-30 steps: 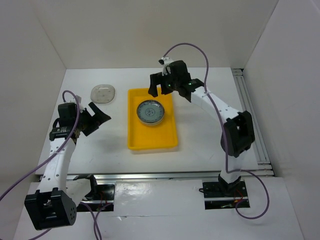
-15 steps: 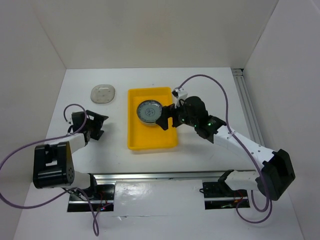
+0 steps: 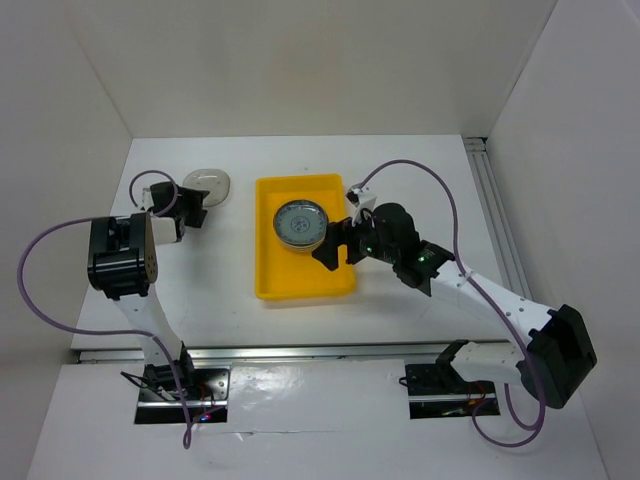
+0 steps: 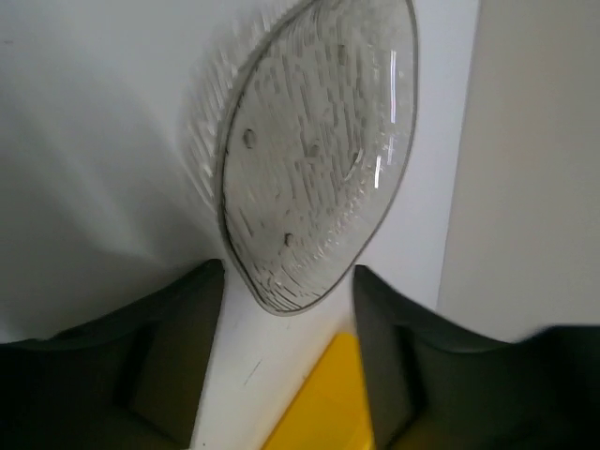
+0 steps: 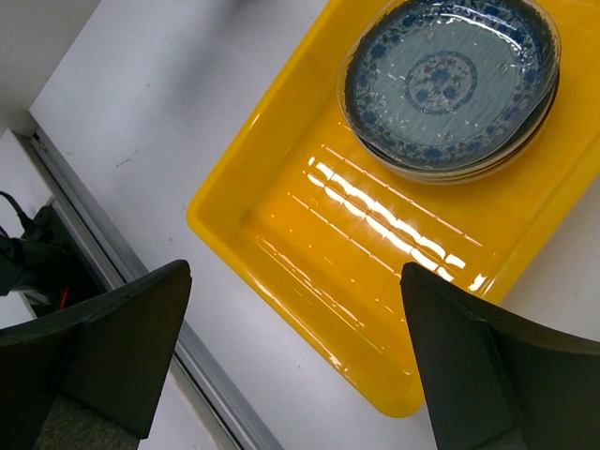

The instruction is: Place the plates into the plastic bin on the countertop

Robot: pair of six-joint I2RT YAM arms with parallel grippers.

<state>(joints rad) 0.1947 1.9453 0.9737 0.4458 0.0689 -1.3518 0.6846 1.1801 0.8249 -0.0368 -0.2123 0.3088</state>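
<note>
A clear glass plate (image 3: 207, 185) lies on the white countertop (image 3: 200, 290) at the far left, left of the yellow plastic bin (image 3: 300, 275). My left gripper (image 3: 190, 205) is at its near edge. In the left wrist view the glass plate (image 4: 319, 141) has its near rim between the parted fingers of my left gripper (image 4: 289, 281), with a bin corner (image 4: 323, 403) below. A stack of plates (image 3: 300, 222) with a blue-patterned one on top sits in the bin's far half. My right gripper (image 3: 335, 245) hovers open over the bin's right side. Its wrist view shows the stack (image 5: 445, 80), the bin floor (image 5: 309, 234) and the wide-open gripper (image 5: 295, 274), holding nothing.
White walls enclose the countertop on three sides. A metal rail (image 3: 500, 230) runs along the right side and another (image 3: 320, 352) along the near edge, seen also as a grey rail (image 5: 112, 234) by the bin. Purple cables loop from both arms.
My left arm swung from the front left up to the glass plate and its jaws narrowed around the rim. My right arm came down from behind the bin to its right side.
</note>
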